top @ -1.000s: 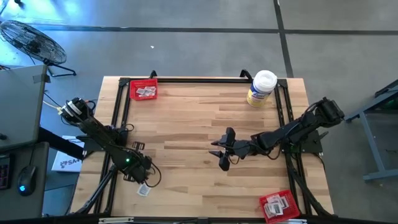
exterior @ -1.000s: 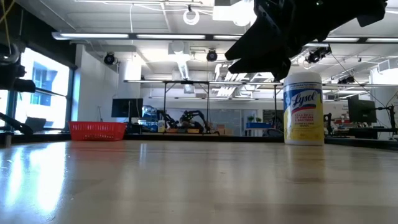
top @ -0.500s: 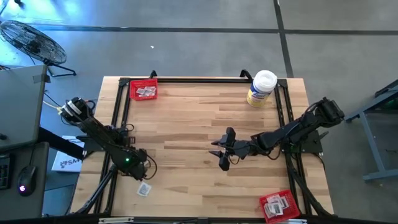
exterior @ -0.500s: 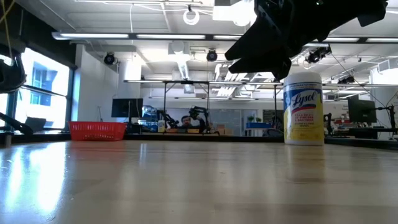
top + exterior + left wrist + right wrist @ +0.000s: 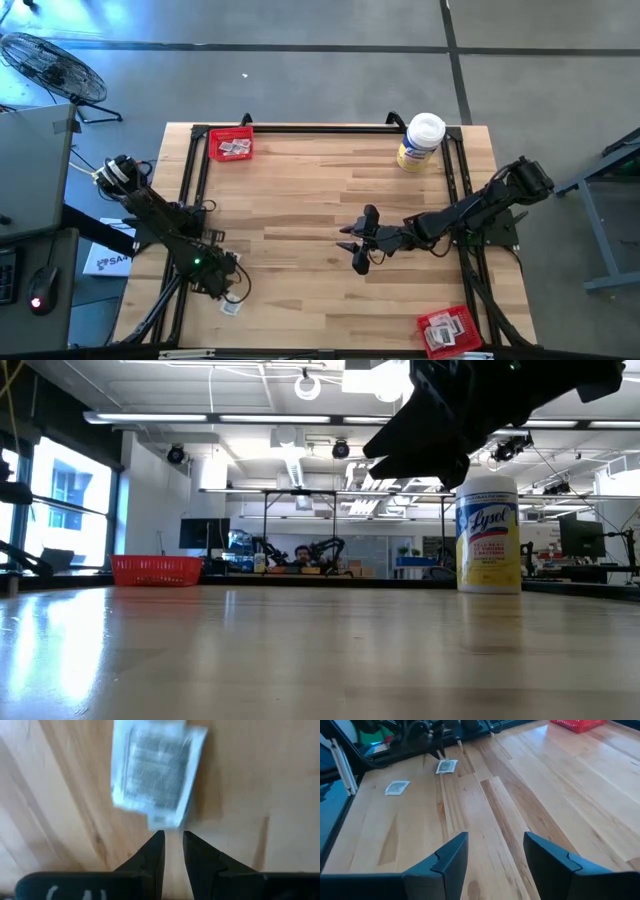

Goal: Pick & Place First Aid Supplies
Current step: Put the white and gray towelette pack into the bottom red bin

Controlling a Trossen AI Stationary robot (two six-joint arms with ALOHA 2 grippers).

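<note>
The left gripper (image 5: 173, 837), fingers nearly together and empty beside a packet (image 5: 155, 775) on the table, is nearer the bench's (image 5: 330, 190) near left corner than a second ago, while the right gripper (image 5: 495, 852) is hanging unmoved over mid-bench, fingers apart and empty.

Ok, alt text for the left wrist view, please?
A flat white-and-grey packet lies on the table just beyond the tips of the left gripper, whose two dark fingers stand nearly together. Light wooden table fills the background.
</note>
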